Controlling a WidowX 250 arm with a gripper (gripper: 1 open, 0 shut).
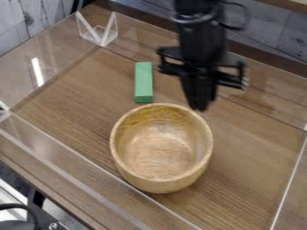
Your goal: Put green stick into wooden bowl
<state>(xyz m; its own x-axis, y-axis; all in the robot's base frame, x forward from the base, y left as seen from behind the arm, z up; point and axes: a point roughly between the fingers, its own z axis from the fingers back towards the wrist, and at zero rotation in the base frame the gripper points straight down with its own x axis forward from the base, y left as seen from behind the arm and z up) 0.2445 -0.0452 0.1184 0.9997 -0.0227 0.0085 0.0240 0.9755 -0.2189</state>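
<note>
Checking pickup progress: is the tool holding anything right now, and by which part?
Nothing is held. The tool is shut and empty above the bowl's far rim, while the green stick lies flat on the table, apart from it.

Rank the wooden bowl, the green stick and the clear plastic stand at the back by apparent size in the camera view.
1. wooden bowl, clearly largest.
2. green stick and clear plastic stand: they look close in extent, and the stand sits farther back, so I will not rank them.

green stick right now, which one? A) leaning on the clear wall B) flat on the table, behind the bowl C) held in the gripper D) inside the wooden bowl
B: the green stick lies flat on the table just behind the wooden bowl, apart from the gripper, which carries nothing.
</note>
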